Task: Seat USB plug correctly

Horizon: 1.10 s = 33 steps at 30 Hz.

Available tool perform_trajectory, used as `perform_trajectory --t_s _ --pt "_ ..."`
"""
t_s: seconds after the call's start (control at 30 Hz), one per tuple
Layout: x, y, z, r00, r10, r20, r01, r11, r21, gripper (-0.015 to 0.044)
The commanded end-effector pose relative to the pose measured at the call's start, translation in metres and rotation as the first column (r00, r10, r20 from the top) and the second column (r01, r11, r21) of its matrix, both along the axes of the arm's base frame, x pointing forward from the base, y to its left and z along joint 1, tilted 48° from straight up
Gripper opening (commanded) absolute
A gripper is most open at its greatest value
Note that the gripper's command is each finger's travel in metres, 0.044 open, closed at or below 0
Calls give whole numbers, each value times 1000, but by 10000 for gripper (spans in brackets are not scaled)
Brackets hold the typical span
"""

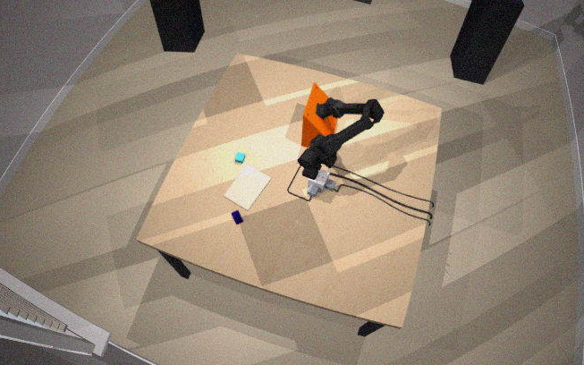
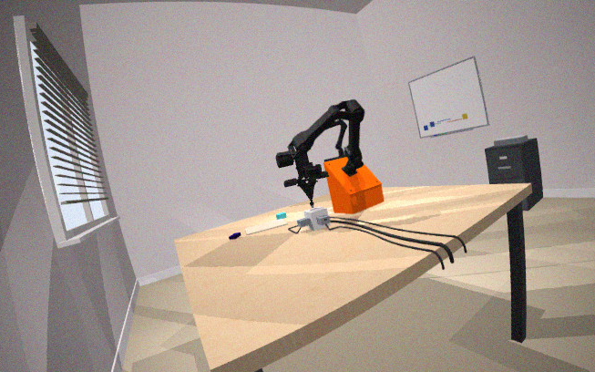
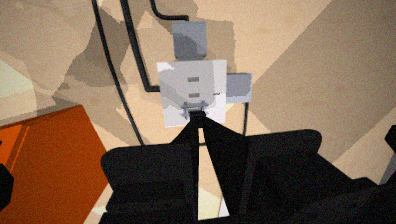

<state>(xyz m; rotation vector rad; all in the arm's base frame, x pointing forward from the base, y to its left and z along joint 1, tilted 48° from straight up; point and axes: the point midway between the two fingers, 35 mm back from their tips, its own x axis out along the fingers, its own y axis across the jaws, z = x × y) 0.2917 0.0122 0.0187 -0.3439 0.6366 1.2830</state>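
on top of the cube (image 3: 192, 90), at its 6 o'clock edge in the wrist view, the plug (image 3: 195, 106) sits in a socket. its metal shell shows as a short bar whose long axis runs from 9 to 3 o'clock; its body points straight up at the camera. how deep it sits cannot be told. two empty slots lie on the top face toward 12 o'clock from it.

the gripper (image 3: 199, 116) comes down vertically, fingers pinched on the plug, with only a thin gap between the tips. the fingers cover most of the plug body.

side plugs are seated in the cube at 12 o'clock and 3 o'clock in the wrist view. their dark cables (image 1: 385, 194) run across the table (image 1: 284, 253) and hang over its edge at 3 o'clock in the top view. a third cable runs across the table from the cube's 9 o'clock side in the wrist view.

the orange base (image 2: 353, 184) stands near the cube, at 12 o'clock from it in the top view. a white sheet (image 1: 247, 186), a cyan block (image 1: 239, 157) and a dark blue block (image 1: 237, 216) lie well apart from the cube, toward 9 o'clock.

the arm (image 1: 343, 126) hides part of the cube in the top view. in the exterior view the plug is too small to make out.
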Motion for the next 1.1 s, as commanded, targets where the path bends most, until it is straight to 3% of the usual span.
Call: perform_trajectory --t_s 0.0,1.07 --pt "0 1 -1 1000 -1 -2 1 1000 4 0" --pt "0 4 -3 1000 -1 -2 1 1000 4 0"
